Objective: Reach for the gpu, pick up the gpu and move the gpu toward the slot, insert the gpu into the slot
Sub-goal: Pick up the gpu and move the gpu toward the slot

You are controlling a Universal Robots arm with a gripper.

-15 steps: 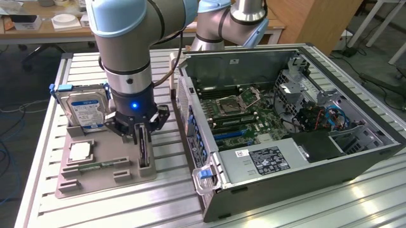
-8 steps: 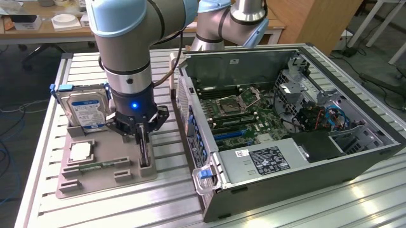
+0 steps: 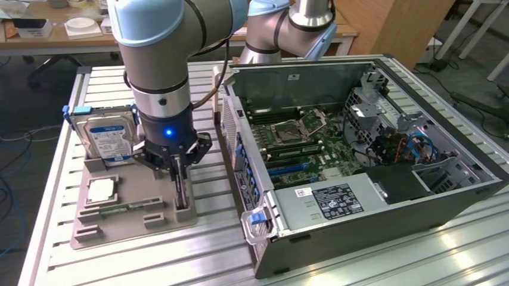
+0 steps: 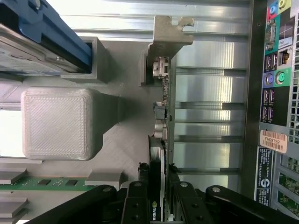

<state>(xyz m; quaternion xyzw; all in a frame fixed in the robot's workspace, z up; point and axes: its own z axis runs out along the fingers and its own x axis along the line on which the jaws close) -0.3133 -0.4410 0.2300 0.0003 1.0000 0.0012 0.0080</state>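
The slatted aluminium desk [image 3: 397, 256] carries two stations side by side, so the card has only a short way to go. Towards the exterior view's right, the dark steel computer case [image 3: 382, 238] lies on its side with its panel off. That turns the green motherboard [image 3: 318, 140] upward for access from above. The grey-and-blue jointed arm [image 3: 159, 53] comes straight down over the grey printed plastic fixture tray [image 3: 127, 223] beside the case. The tray's pockets hold each part in a known pose. The boxy silver hard drive with a blue-white label [image 3: 107, 134] stands upright at the back.

The thin dark circuit card, the gpu [image 4: 164, 140], stands on edge in its groove along the tray side nearest the case. Its top edge is thus free to pinch, and its silver metal bracket [image 4: 169, 32] is at the end away from the tool. The tool [image 4: 159, 172] has its black fingers [image 4: 138, 200] drawn in against both faces of the card. It looks like a part-closed grip on the gpu, which sits in the tray. The long narrow blue plastic slot [image 3: 288, 170] lies bare on the motherboard.
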